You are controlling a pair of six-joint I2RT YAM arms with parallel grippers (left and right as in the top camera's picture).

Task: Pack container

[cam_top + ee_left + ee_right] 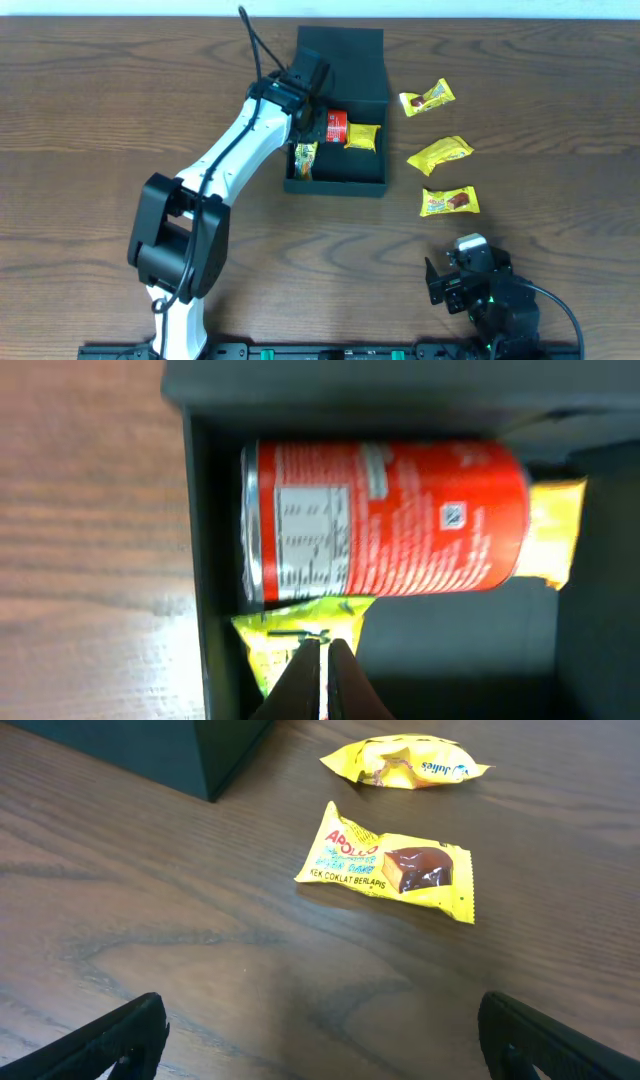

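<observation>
The dark teal container [338, 185] stands open at the table's middle back, its lid [341, 45] lying flat behind it. Inside lie a red can [337, 127] on its side, a yellow packet [362, 136] to its right, and a yellow-green packet [305, 160] at the front left. My left gripper [308, 138] reaches down into the container. In the left wrist view the jaws [323, 660] are shut on nothing, above the yellow-green packet [275, 640], just below the can [385, 520]. My right gripper [320, 1035] is open and empty, low over the table near the front right [462, 272].
Three yellow snack packets lie on the table right of the container: one at the back [427, 98], one in the middle [440, 153], one nearest the right gripper [449, 201] [390, 865]. A corner of the container [150, 750] shows in the right wrist view.
</observation>
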